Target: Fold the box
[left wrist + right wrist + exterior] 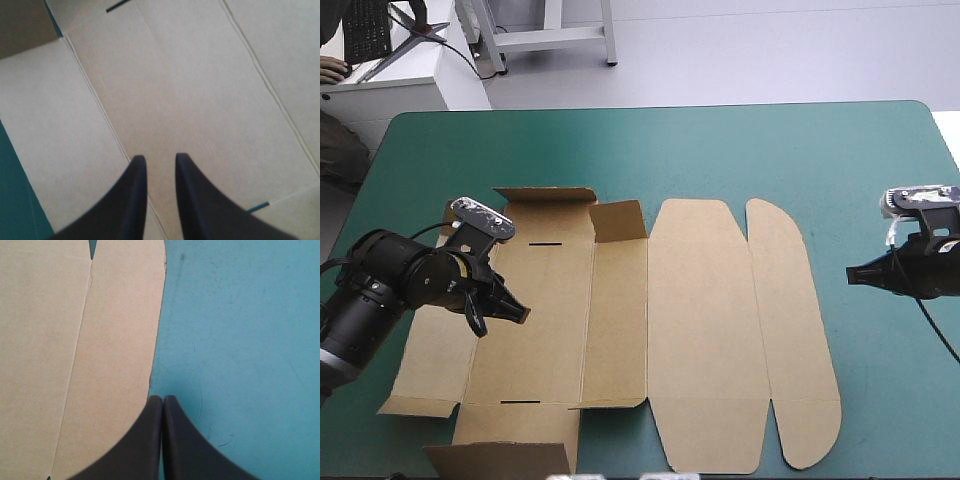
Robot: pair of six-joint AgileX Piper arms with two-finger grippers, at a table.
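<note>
Find the brown box opened out as a cut sheet on the teal-green counter, mostly flat, reaching from near the left edge to past the middle. Count two rounded panels on its right side, lying flat side by side. Log a small flap standing up toward the far edge, just beside a crease (another lifts a little at the near left corner). Spot two thin dark slots in the left main panel, one toward the far edge and one toward the near edge. Place the left hand above the left part of the sheet, pointing toward the middle. From its own wrist view, read the left hand as slightly parted: black fingers with a narrow gap at the tips, plain board of the box visible in that gap, nothing pinched. The tips do not touch the board. Place the right hand over bare cover, near the outer rounded panel but apart from it. From the right wrist view, read the right hand as pressed together into one point, gripping nothing, just beside the curved edge of the box, over the counter.
</note>
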